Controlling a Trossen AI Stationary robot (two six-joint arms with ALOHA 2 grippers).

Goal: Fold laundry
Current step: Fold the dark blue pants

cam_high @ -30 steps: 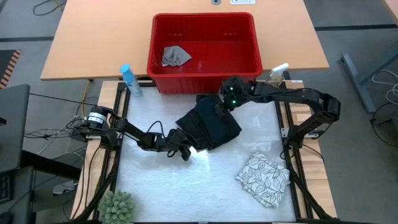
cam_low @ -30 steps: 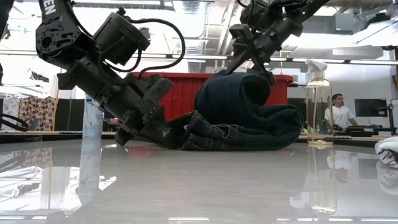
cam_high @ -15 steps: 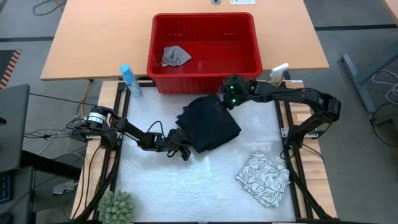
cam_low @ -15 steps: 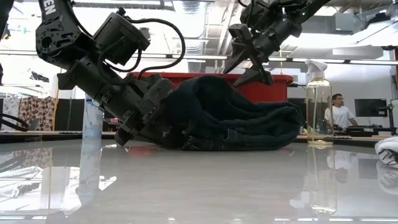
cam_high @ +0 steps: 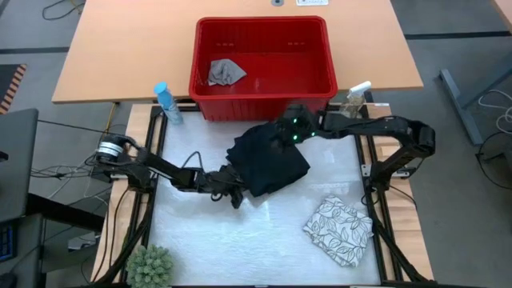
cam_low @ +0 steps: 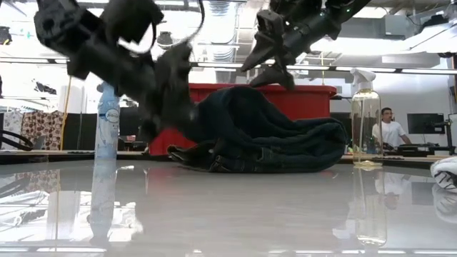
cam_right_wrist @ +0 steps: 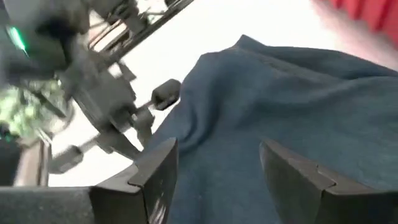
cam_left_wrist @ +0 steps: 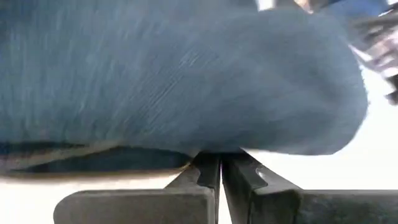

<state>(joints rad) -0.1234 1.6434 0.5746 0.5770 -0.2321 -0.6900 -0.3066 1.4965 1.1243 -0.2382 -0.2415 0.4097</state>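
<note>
- The dark denim jeans (cam_high: 268,160) lie bunched in a folded heap on the white bench (cam_high: 208,248), just in front of the red plastic basket (cam_high: 262,94).
- The left gripper (cam_high: 237,196) sits low at the jeans' near-left edge, its fingers (cam_left_wrist: 208,177) pressed together with no cloth visibly caught between them; the denim fills the left wrist view just beyond the tips.
- The right gripper (cam_low: 268,61) hovers above the heap's far side, fingers (cam_right_wrist: 158,168) spread wide and empty, clear of the denim.
- A white cloth with grey leaf print (cam_high: 338,230) lies folded at the bench's near-right, well apart from the jeans.
- A small grey cloth (cam_high: 226,72) rests inside the basket.
</note>
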